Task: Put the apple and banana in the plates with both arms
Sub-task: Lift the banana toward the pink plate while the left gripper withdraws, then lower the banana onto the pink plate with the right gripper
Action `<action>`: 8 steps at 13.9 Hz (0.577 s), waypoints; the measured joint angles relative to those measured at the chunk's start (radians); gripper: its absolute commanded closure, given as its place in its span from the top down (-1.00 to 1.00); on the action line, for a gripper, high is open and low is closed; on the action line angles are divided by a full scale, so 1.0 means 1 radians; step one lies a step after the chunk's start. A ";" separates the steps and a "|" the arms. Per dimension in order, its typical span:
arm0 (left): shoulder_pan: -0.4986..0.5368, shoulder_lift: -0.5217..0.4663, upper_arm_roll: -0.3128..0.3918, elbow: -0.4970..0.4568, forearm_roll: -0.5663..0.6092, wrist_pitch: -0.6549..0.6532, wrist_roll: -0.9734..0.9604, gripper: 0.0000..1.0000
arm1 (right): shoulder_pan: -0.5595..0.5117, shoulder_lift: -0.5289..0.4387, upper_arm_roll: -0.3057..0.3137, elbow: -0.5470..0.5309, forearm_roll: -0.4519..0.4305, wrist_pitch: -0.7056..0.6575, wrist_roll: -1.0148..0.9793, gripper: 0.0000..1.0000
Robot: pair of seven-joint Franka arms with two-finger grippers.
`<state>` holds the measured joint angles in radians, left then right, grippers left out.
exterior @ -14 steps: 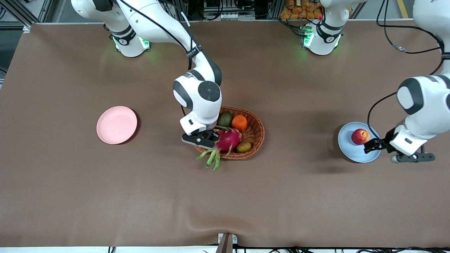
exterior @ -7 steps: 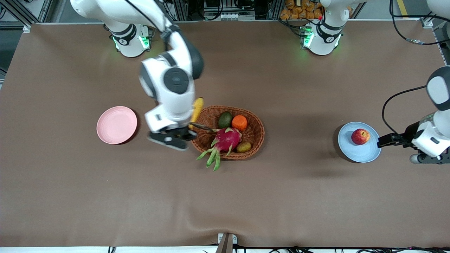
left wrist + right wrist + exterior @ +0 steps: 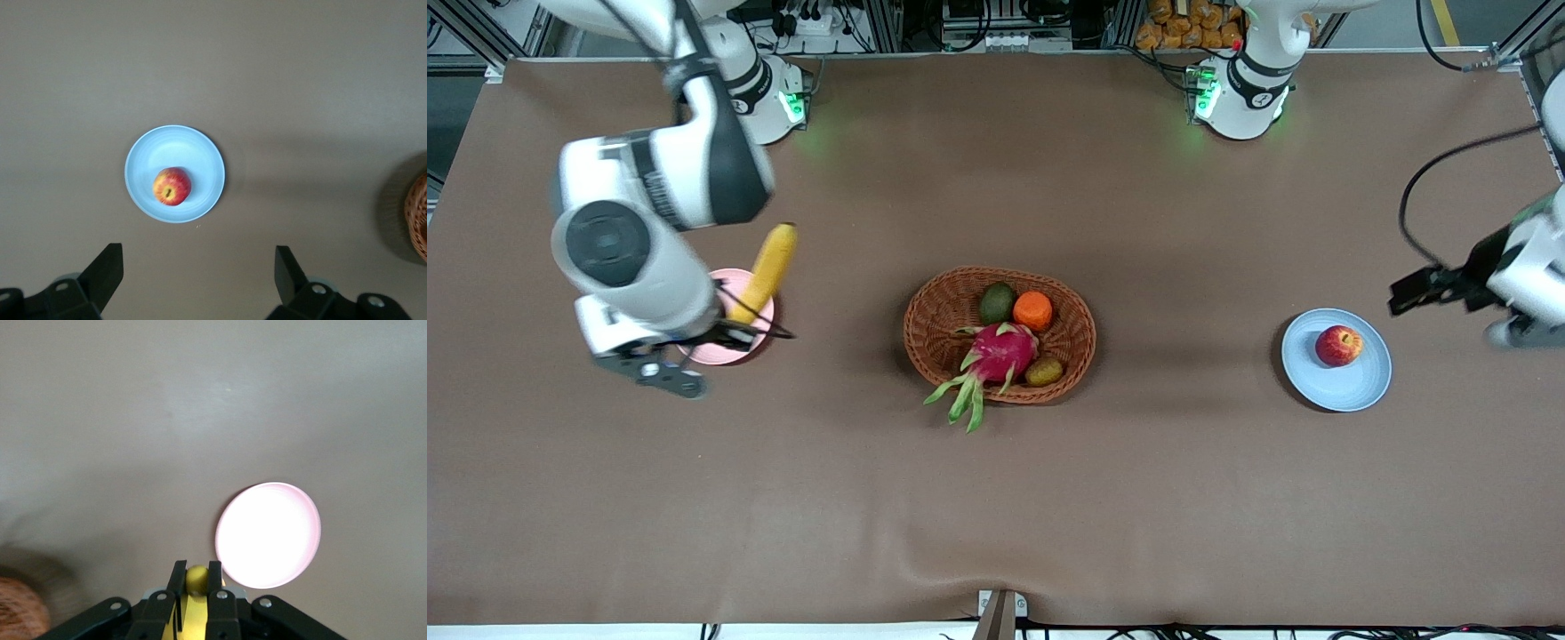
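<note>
The red apple lies on the light blue plate near the left arm's end of the table. My left gripper is open and empty, up in the air beside that plate. In the left wrist view, the apple and the blue plate lie ahead of the open gripper. My right gripper is shut on the yellow banana and holds it over the pale pink plate. The right wrist view shows the banana clamped in the gripper, with the pink plate well below.
An oval wicker basket stands mid-table with a magenta dragon fruit, an orange fruit, an avocado and a small brown fruit. The basket's edge shows in the left wrist view.
My right gripper lifted the banana out of the basket and carried it to over the pink plate. My left gripper drew away from the blue plate, leaving the apple on it.
</note>
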<state>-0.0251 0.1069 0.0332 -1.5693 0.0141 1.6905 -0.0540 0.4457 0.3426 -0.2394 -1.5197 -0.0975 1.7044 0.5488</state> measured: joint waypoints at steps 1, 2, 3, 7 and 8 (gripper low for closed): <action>-0.003 -0.030 0.018 0.000 0.000 -0.020 0.000 1.00 | -0.031 -0.022 0.000 -0.039 0.000 0.020 -0.048 -1.00; -0.003 -0.060 0.029 0.000 0.000 -0.047 0.001 1.00 | -0.059 -0.047 -0.001 -0.090 0.000 0.061 -0.093 -1.00; -0.003 -0.091 0.036 0.000 0.000 -0.093 0.002 1.00 | -0.082 -0.076 -0.001 -0.151 0.000 0.122 -0.127 -1.00; -0.004 -0.195 0.037 -0.007 0.000 -0.222 0.002 1.00 | -0.124 -0.144 -0.001 -0.411 -0.001 0.381 -0.164 -1.00; -0.004 -0.212 0.037 -0.009 0.000 -0.231 0.002 1.00 | -0.131 -0.146 -0.001 -0.476 -0.001 0.460 -0.164 -1.00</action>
<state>-0.0295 -0.1053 0.0702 -1.5786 0.0140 1.4597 -0.0515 0.3142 0.1970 -0.2401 -1.9953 -0.0986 2.1643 0.3845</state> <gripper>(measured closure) 0.000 0.841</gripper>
